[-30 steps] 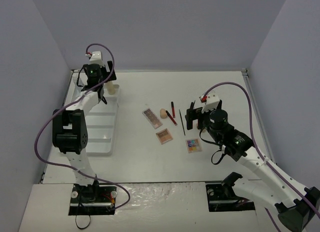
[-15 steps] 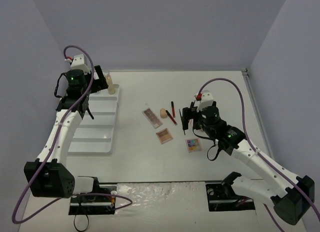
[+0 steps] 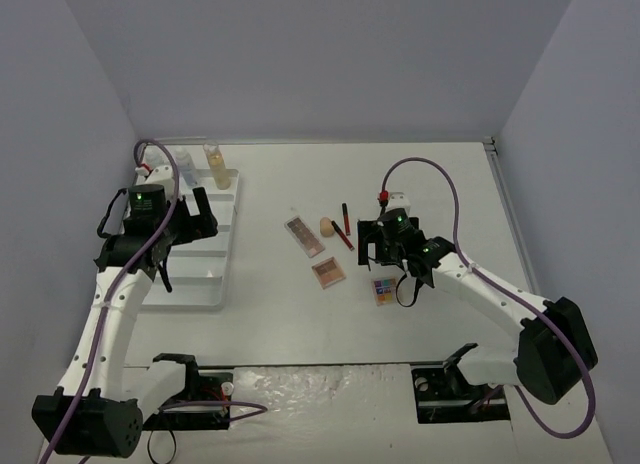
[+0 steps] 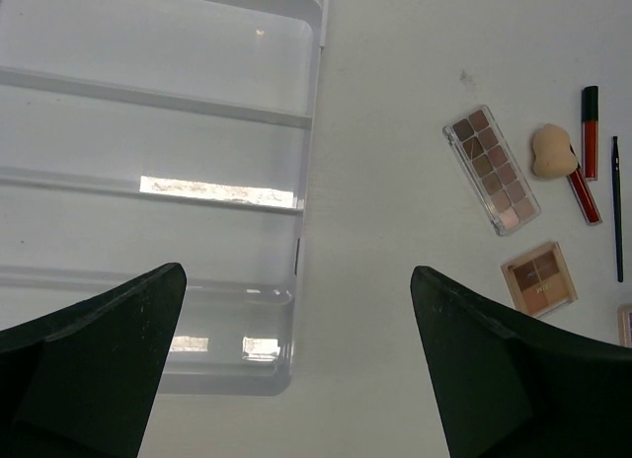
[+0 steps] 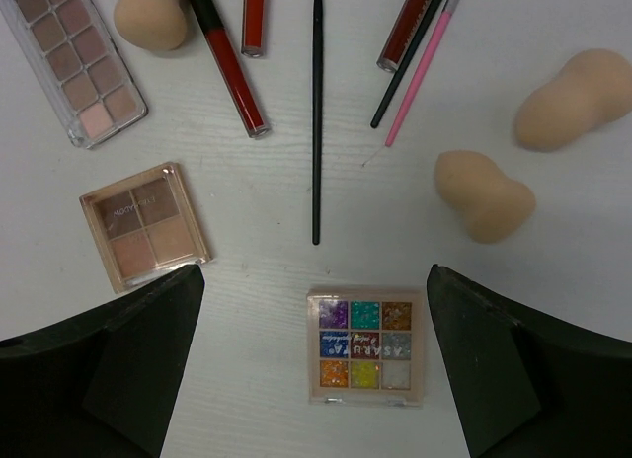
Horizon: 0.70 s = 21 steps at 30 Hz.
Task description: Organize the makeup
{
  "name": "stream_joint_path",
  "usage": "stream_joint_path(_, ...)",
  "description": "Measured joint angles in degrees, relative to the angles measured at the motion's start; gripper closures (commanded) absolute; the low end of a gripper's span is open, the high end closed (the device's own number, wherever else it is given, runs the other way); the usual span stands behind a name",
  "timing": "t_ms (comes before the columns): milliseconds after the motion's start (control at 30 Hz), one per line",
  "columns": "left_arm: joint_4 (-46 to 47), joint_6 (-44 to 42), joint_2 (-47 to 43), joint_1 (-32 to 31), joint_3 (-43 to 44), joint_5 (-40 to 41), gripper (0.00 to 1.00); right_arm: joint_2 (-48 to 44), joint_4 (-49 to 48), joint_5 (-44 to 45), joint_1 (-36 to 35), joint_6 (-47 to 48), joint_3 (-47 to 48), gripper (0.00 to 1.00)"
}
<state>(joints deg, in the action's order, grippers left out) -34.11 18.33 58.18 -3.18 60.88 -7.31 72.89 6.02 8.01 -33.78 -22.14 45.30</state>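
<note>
Makeup lies spread mid-table: a long eyeshadow palette (image 3: 304,236), a peach sponge (image 3: 327,226), red pencils (image 3: 345,220), a brown palette (image 3: 328,272) and a colourful glitter palette (image 3: 386,289). My right gripper (image 3: 385,252) hangs open above them. In the right wrist view the glitter palette (image 5: 368,344) lies on the table between the spread fingers (image 5: 148,359), with a black brush (image 5: 317,113), a pink brush (image 5: 420,78) and two more sponges (image 5: 484,194) beyond. A clear bottle (image 3: 185,164) and an amber bottle (image 3: 215,167) stand at the tray's far end. My left gripper (image 3: 200,222) is open and empty.
The white slotted tray (image 3: 195,269) lies at the left, its near compartments bare in the left wrist view (image 4: 148,132). That view also shows the long palette (image 4: 492,170) and a sponge (image 4: 553,150) to the right. Grey walls close in the table on three sides.
My left arm has pulled back from the bottles at the tray's far end toward the tray's middle. My right gripper has moved left and lower over the glitter palette.
</note>
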Motion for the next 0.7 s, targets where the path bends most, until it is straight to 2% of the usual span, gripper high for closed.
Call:
stream_joint_path(333,-2.5,3.4,-2.9,-2.5,-1.8,-1.8,0.03,1.0,1.3,-0.3,0.0,-6.2,-3.1,0.01)
stream_joint_path(700,-1.5,8.5,2.7,-15.5,-2.6,2.2,0.03,3.6,2.4,-0.5,0.0,-8.6,-5.6,0.00)
